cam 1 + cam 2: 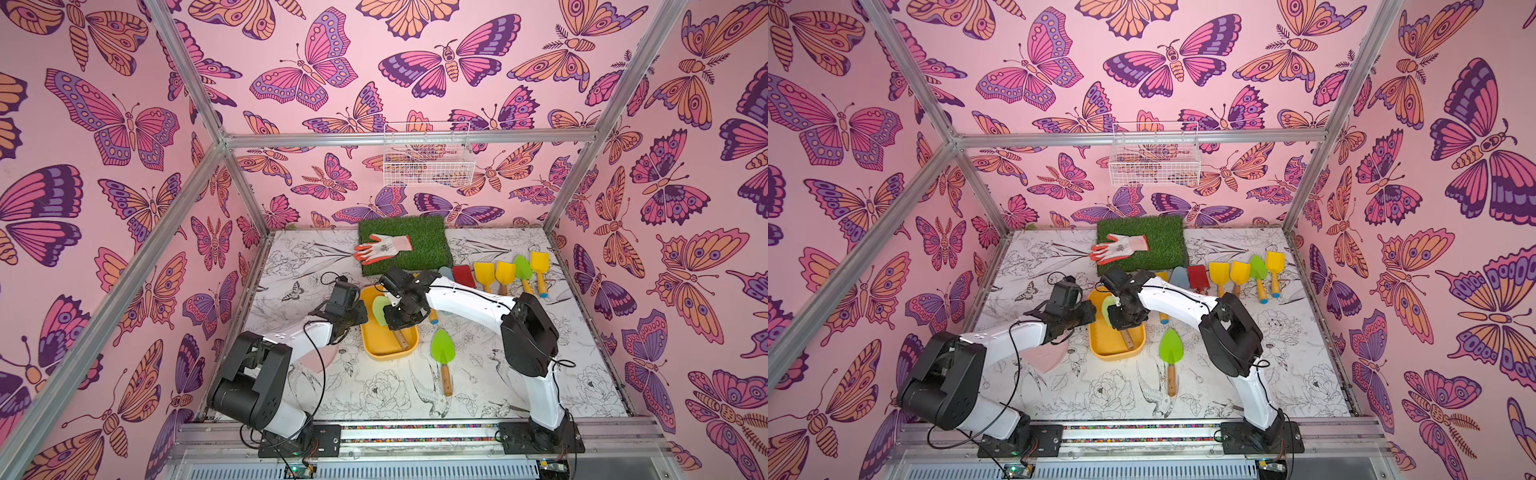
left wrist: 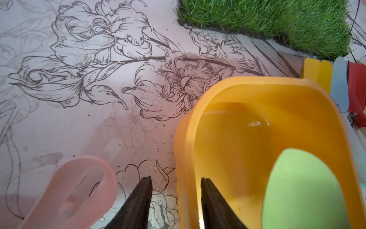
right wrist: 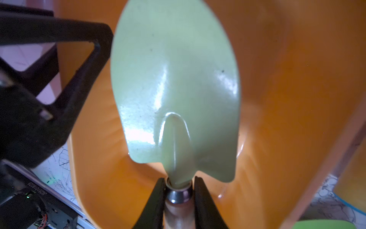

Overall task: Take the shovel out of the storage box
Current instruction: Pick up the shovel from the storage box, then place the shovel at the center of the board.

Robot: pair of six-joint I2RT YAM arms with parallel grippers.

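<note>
Shovel (image 3: pixel 174 79), pale green with a wooden handle, was inside the box (image 1: pixel 386 353), a shallow yellow tray near the middle of the bench (image 1: pixel 374 395). Its blade pointed to the box's far end and its handle to the near end.

Left of the box, a pink piece (image 1: pixel 1046 356) lay on the bench, partly under the left arm. The left end effector (image 2: pixel 176 179) stood narrow astride the box's left wall, with one finger (image 2: pixel 210 198) inside the box and the other outside. A strip of bench showed between the outer finger and the wall, so it was not pinching the wall.

Inside the box, the right end effector (image 3: pixel 179 186) was clamped on the shovel's neck, its fingers on either side of the metal ferrule where blade met handle.

Just right of the box, apart from it, a bright-green shovel (image 1: pixel 442 347) lay flat on the bench. Farther right and beyond the box, a row of shovels (image 1: pixel 505 272) in blue, red, yellow and green lay side by side. Beyond the box's far end sat a turf (image 1: pixel 424 245) mat with a glove (image 1: pixel 382 248) on it.
</note>
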